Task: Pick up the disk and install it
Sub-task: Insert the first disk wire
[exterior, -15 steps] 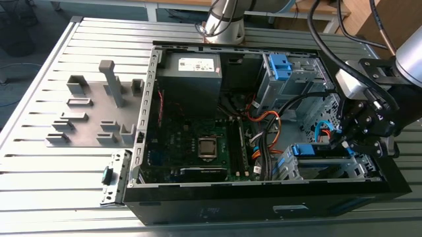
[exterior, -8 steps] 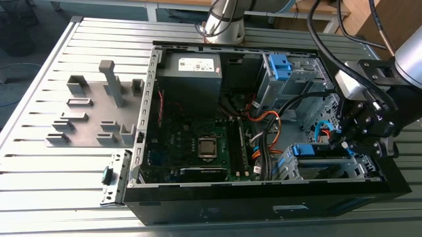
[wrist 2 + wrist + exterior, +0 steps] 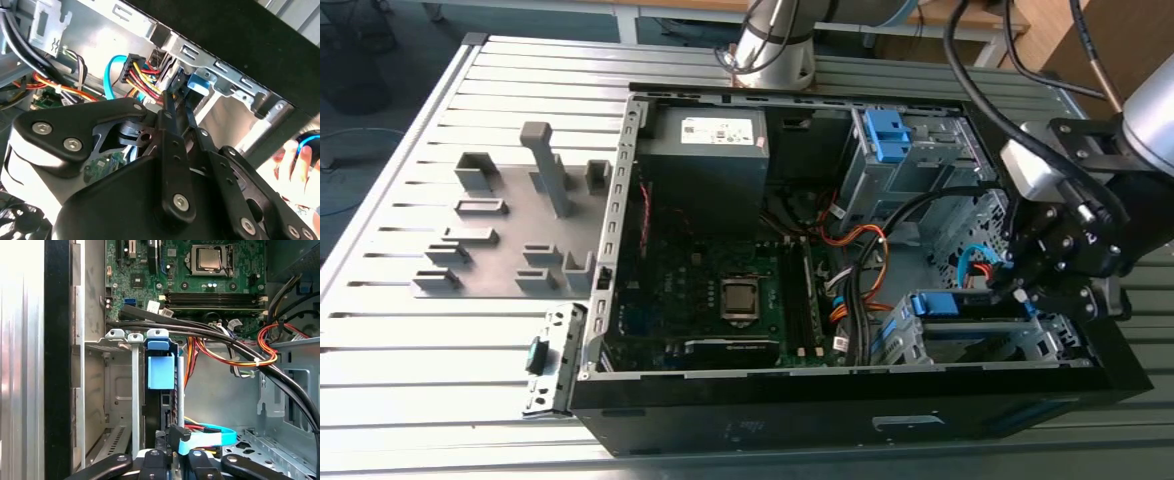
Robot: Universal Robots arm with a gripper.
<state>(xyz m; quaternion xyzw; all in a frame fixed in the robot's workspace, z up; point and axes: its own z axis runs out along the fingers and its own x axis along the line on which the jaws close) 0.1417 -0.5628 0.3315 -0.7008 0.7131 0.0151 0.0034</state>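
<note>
The disk (image 3: 159, 407) stands on edge in the drive cage (image 3: 987, 340) at the case's front corner, on the exterior view's right. Its blue bracket tab (image 3: 161, 371) faces the motherboard and also shows as a blue bracket (image 3: 937, 303) in the exterior view. My gripper (image 3: 1014, 285) hangs over that cage. In the second wrist view my gripper (image 3: 176, 95) has its fingers (image 3: 169, 117) drawn close together just behind the blue tab (image 3: 197, 82). They are still slightly open, not shut on the disk. My gripper (image 3: 166, 436) sits beside a black plug on a blue data cable (image 3: 210, 436).
The open black computer case (image 3: 854, 425) lies on a slatted metal table (image 3: 440, 340). Power cables (image 3: 235, 352) cross close to the cage. A second cage with a blue clip (image 3: 886, 135) stands at the back. Grey fixtures (image 3: 534, 210) are on the exterior view's left. A person's hand (image 3: 295, 165) is beyond the case.
</note>
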